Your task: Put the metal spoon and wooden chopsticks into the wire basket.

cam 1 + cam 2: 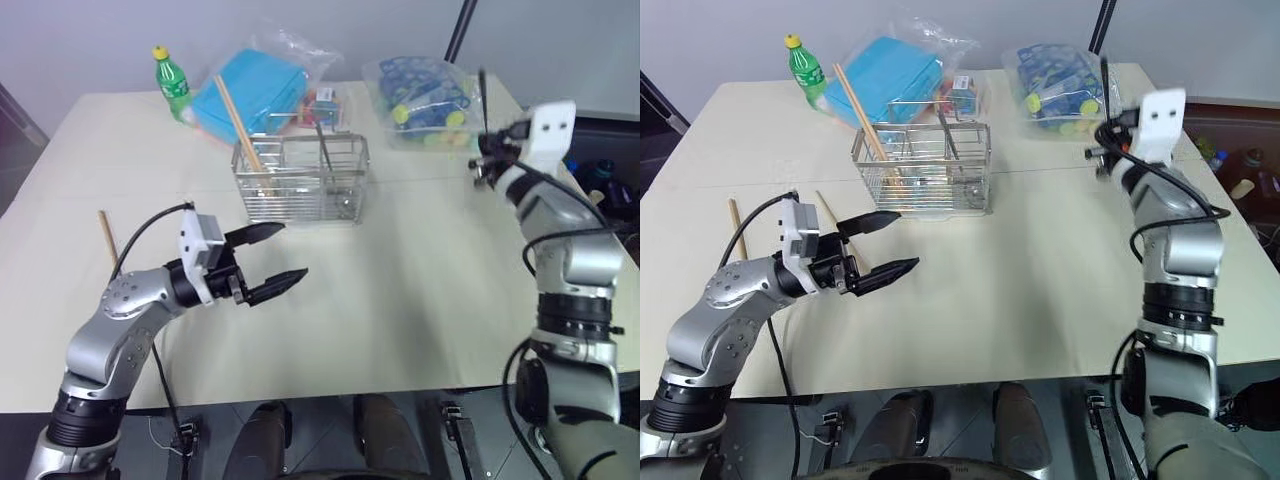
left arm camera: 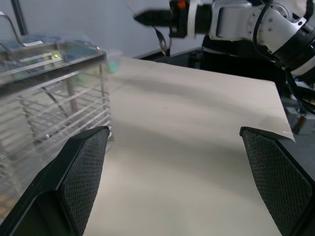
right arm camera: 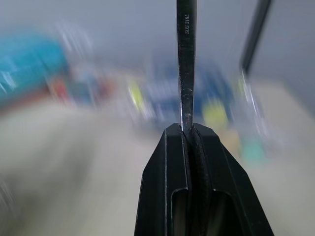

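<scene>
The counter is pale cream. The basket is a silver wire grid, with a light-brown chopstick in it. The bottle is green with a yellow cap. One bag shows bright blue. The left tool has black fingers, cross-hatched inside. The spoon is dark, shiny metal.
</scene>
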Motion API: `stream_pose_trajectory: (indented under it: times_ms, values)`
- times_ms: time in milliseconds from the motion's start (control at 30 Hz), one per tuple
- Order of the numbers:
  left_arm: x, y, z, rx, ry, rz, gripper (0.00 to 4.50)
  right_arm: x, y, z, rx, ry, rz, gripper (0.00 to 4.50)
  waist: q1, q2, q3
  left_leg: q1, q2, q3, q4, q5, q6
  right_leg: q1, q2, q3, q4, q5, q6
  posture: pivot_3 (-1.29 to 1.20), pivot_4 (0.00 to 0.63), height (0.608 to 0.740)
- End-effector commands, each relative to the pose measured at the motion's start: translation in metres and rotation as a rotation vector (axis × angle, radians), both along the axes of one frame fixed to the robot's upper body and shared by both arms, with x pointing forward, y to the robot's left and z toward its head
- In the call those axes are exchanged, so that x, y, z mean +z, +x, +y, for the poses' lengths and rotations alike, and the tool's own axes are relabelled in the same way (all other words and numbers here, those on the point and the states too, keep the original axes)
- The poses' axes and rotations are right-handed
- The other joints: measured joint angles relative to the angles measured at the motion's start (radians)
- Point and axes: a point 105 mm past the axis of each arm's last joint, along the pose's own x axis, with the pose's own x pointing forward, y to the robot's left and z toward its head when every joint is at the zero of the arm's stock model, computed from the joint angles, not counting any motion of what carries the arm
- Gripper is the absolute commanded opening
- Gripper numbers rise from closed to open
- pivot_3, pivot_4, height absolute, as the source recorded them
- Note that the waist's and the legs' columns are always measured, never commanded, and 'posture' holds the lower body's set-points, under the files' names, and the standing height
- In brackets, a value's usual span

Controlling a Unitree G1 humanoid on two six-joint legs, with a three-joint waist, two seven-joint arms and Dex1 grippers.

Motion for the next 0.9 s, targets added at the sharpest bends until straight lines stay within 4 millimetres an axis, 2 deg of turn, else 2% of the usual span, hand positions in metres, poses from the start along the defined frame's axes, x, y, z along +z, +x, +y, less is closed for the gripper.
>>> stream_pose_trajectory:
  times_ms: [33, 167, 333, 500, 900]
  values:
    - [0.012, 0.001, 0.01, 0.038, 0.003, -0.04, 4.5, 0.053, -0.011, 0.031, 0.086, 0.053, -0.24, 0.03, -0.001, 0.0, 0.0, 0.0, 0.0, 0.0, 0.0, 0.0, 0.0, 0.0, 0.0, 0.0, 0.0, 0.0, 0.0, 0.0, 0.15, 0.74]
    - [0.017, 0.006, 0.019, 0.1, 0.013, -0.063, 4.5, 0.071, -0.017, 0.067, 0.241, 0.162, -0.353, 0.03, -0.002, 0.0, 0.0, 0.001, 0.001, 0.0, 0.0, 0.0, 0.0, 0.0, 0.001, 0.0, 0.001, 0.0, 0.0, 0.0, 0.15, 0.74]
    - [0.021, 0.012, 0.025, 0.214, 0.007, -0.11, 4.5, 0.062, -0.012, 0.112, 0.413, 0.263, -0.354, 0.03, -0.002, 0.001, 0.0, 0.001, 0.001, -0.001, 0.0, 0.0, 0.0, -0.001, 0.001, 0.0, 0.001, 0.001, -0.001, 0.0, 0.15, 0.74]
    - [0.019, 0.011, 0.033, 0.318, -0.003, -0.12, 4.5, 0.05, -0.005, 0.145, 0.516, 0.279, -0.324, 0.03, -0.002, 0.001, 0.0, 0.001, 0.0, -0.001, -0.001, 0.0, 0.0, -0.001, 0.001, 0.0, 0.002, 0.001, -0.002, 0.0, 0.15, 0.74]
    - [0.015, 0.003, 0.038, 0.444, -0.047, -0.105, 4.5, 0.022, 0.005, 0.181, 0.62, 0.311, -0.239, 0.03, -0.003, 0.001, 0.001, 0.001, 0.001, -0.001, -0.001, 0.0, 0.0, -0.002, 0.001, 0.0, 0.002, 0.002, -0.002, 0.0, 0.15, 0.74]
